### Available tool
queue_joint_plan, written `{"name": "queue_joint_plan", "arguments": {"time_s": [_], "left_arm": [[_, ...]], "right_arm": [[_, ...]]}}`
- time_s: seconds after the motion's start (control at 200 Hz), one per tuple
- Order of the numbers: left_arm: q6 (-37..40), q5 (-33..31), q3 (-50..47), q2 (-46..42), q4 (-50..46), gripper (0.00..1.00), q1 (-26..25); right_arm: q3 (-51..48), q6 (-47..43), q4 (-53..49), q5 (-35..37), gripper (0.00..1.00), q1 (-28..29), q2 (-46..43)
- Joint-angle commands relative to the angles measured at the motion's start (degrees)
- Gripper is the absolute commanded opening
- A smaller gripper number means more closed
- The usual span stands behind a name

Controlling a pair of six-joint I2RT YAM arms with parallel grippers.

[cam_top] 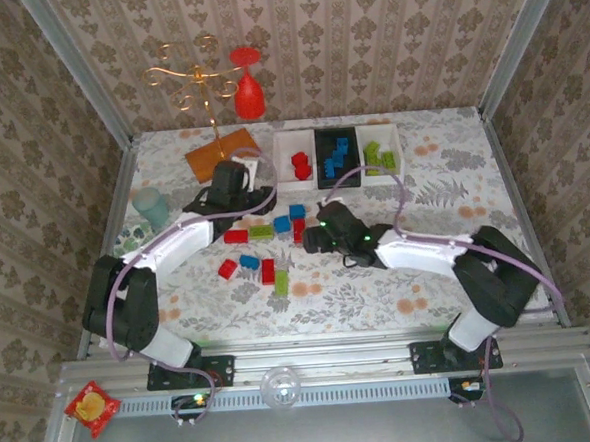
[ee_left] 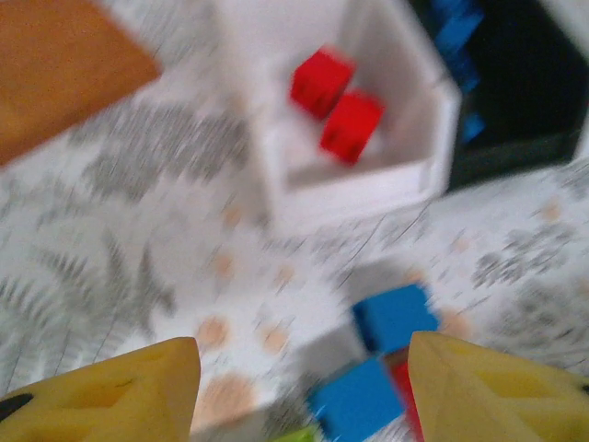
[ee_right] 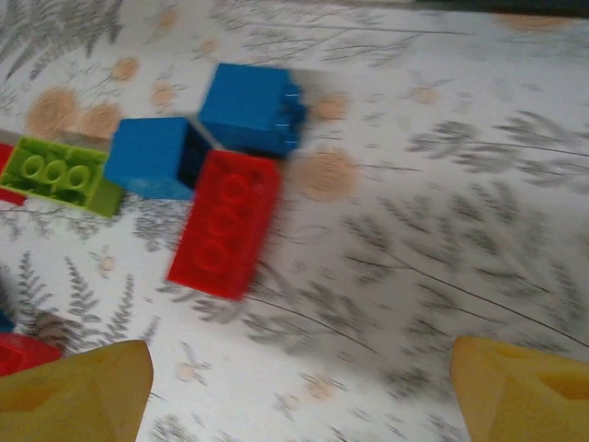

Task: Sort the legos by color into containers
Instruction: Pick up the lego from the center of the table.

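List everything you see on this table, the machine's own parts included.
Left rectangular plastic tray: one, white, back centre, holding two red bricks.
Middle rectangular plastic tray: one, black, holding several blue bricks.
Right rectangular plastic tray: one, white, holding lime green bricks.
Loose plastic bricks: about nine, red, blue, lime green, table centre.
Flat wooden board: one, orange, back left.
Wire stand: one, gold, rising from the board.
Wine glass: one, red, beside the stand.
Plastic cup: one, pale green, left edge.
Left gripper: one, yellow fingers, open, near left tray.
Right gripper: one, yellow fingers, open, above loose bricks.
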Motion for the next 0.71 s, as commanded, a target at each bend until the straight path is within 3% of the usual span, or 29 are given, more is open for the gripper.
{"name": "queue_joint_plan", "arguments": {"time_s": [0.0,0.165,0.355,0.545,0.7], "left_arm": [[-4.2,2.7,-4.6,-4.2,-0.5,0.65,1.1],[-4.8,2.0,-10.4,-9.4,-1.5,0.67,5.6],[-5.1,2.0,-14.2,-11.9,1.8,0.67,6.5],[-4.5,1.9,-14.6,-11.6,2.6,0.67,6.6],[-4.6,3.1,-14.7,-11.2,3.6,0.67,6.6]], "right_arm": [[5.4,1.3,-1.6,2.5,0.83,2.1,6.4],[13.0,1.1,-3.5,3.5,0.78,3.0,15.2],[18.8,1.1,-8.7,8.6,0.7,3.2,20.9],[19.7,1.1,-8.7,8.3,0.58,3.2,23.3],[19.4,0.9,-8.8,9.4,0.41,3.2,23.5]]}}
